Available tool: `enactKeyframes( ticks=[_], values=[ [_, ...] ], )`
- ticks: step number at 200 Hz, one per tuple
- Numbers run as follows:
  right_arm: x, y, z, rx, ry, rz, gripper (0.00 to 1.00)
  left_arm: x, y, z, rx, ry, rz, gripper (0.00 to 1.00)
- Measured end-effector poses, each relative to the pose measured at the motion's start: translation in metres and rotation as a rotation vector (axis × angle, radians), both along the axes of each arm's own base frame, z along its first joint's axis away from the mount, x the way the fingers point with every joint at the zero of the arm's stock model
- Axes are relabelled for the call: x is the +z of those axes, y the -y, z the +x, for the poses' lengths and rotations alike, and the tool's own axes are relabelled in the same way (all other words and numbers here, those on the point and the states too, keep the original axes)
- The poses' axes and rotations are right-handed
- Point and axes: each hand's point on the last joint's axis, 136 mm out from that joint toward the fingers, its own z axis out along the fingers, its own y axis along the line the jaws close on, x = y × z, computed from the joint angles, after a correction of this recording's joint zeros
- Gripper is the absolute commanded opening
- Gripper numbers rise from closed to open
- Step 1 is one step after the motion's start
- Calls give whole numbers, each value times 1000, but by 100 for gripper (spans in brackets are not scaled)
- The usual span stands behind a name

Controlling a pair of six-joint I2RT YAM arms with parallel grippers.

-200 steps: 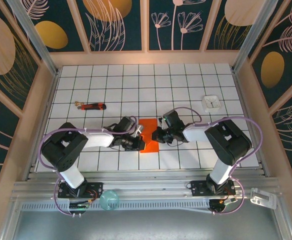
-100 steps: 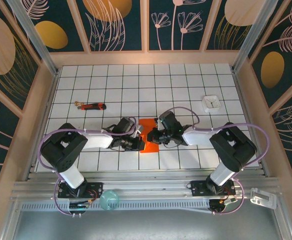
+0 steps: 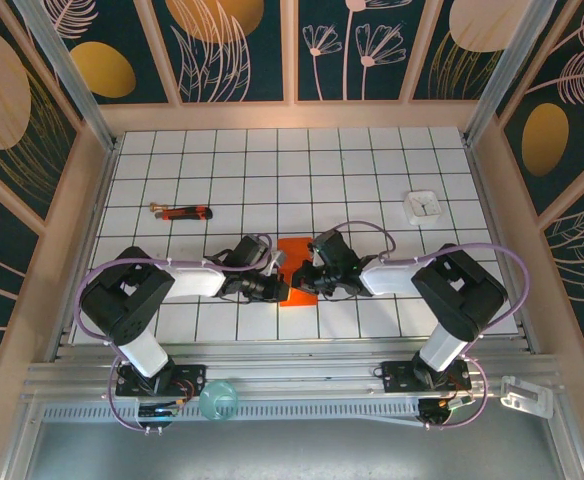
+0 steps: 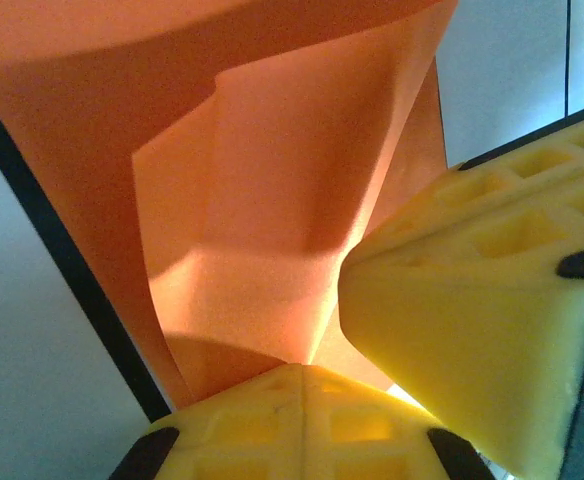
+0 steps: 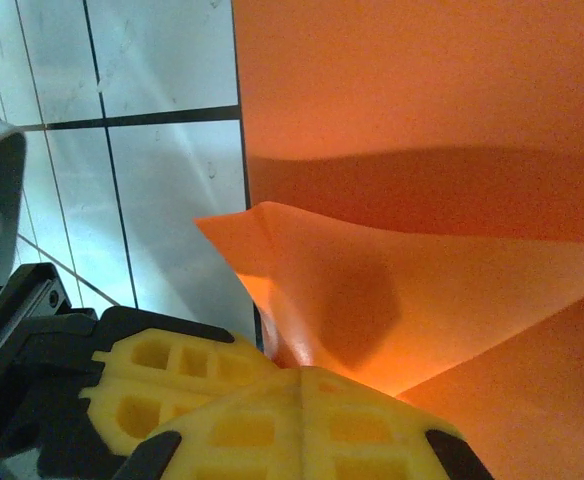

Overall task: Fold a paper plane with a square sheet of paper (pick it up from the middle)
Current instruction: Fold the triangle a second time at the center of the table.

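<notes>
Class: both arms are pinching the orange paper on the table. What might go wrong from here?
The left fingers and right fingers both pinch the square sheet of paper; pulling apart might tear it.
The sheet buckles at the left fingers, so stray creases may spoil the fold.
The right fingers hold just a small raised flap, which may slip out.

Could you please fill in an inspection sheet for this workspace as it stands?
Surface: white gridded table, flat.
Job's things: square sheet of paper, creased and buckled, near centre between the arms.
Clutter: red-and-black tool at left; white square object at right; both apart from the paper.
Grippers: left gripper and right gripper both shut on the paper.
Cables: purple cables looped along the arms.
Surroundings: plant-patterned wall panels; teal object on the front rail.
</notes>
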Motion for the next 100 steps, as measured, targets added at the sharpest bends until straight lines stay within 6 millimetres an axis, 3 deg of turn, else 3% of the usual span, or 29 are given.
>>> enactKeyframes(
  ticks=[100],
  values=[
    [-12, 4, -8, -45, -69, 11, 0, 0, 0, 0, 0, 0, 0, 0]
  ],
)
